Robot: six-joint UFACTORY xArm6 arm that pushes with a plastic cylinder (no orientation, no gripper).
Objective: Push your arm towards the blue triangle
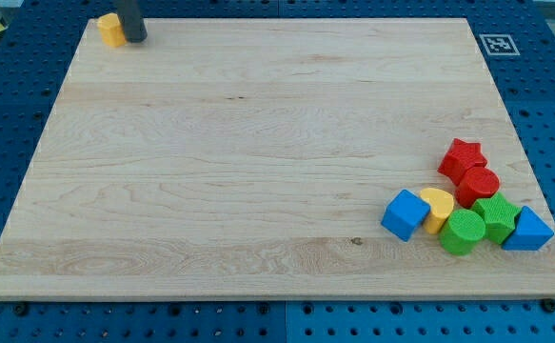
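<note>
The blue triangle (530,230) lies at the view's bottom right of the wooden board (258,143), at the right end of a cluster of blocks. My rod comes down at the view's top left; my tip (135,39) rests on the board right beside a yellow block (111,29), touching its right side. The tip is far from the blue triangle, across the whole board diagonally.
The cluster by the triangle holds a green block (498,215), a green cylinder (463,232), a yellow heart-like block (438,207), a blue cube (406,214), a red cylinder (478,184) and a red star (462,157). A marker tag (497,44) sits at the top right corner.
</note>
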